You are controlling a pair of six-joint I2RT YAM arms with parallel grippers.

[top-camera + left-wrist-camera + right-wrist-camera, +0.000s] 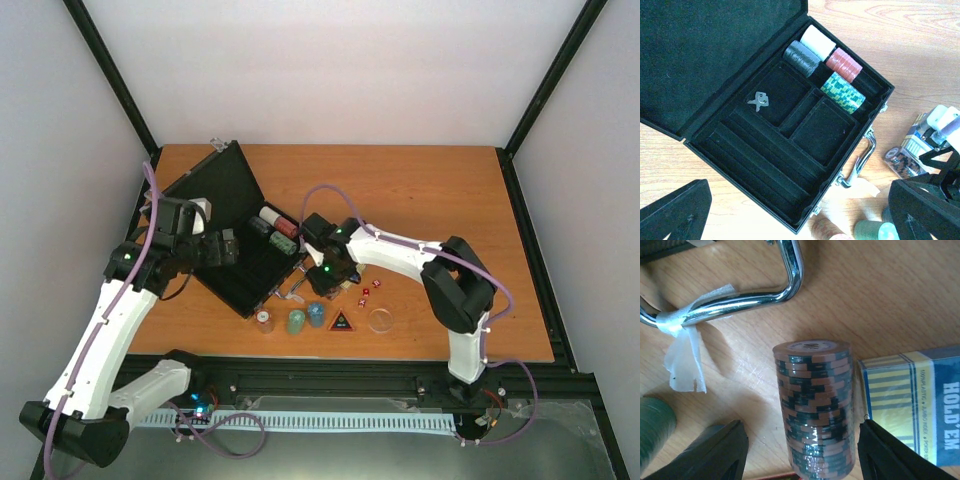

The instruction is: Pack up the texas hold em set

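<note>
The black case point(715, 150) lies open, its lid point(213, 185) tilted back. White point(817, 42), black point(801, 57), red point(843, 64) and green point(842, 92) chip stacks lie in its tray. My left gripper point(800, 220) hovers open over the case's hinge side, holding nothing. My right gripper point(802, 455) is open by the case handle point(740, 295). Its fingers point(715, 452) straddle a brown-and-black chip stack point(815, 405), with a gap showing on the left side. A blue-and-yellow card deck point(920, 400) stands just right of that stack.
Keys point(759, 101) lie in a tray compartment. Near the table's front edge are three chip stacks point(296, 321), a black triangle point(342, 322), red dice point(365, 293) and a clear disc point(380, 320). A tape tag point(685, 355) hangs from the handle.
</note>
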